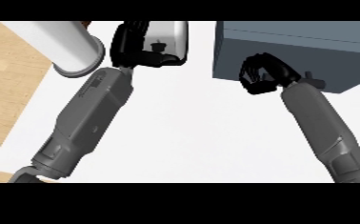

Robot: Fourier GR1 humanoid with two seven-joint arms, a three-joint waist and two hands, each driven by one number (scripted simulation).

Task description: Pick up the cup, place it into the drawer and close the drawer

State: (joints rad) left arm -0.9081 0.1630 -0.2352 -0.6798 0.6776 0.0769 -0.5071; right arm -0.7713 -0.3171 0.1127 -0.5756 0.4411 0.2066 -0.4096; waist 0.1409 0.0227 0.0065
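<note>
Grey forearms rise from the lower edge of the head view, 1 on each side, over a white counter (190, 132). Along the far left lies a strip of light wood (17, 75).

At the upper middle, the left hand (134, 49) has its fingers and thumb curled round a shiny silver cup (172, 37), grasping it by its left side. The cup is tilted, and its right part and lower rim show past the black fingers. Whether it touches the counter cannot be told.

Just left of that hand, a thick white cylinder (63, 44) runs in from the top left corner, its pale grey round end facing down toward the left forearm.

At the upper right stands a blue-grey drawer unit (295, 46). The right hand (264, 73) sits at its lower left edge, fingers curled in against the front face, clenched with nothing visible inside them. Whether the drawer is pulled out or pushed in cannot be made out from this angle.
</note>
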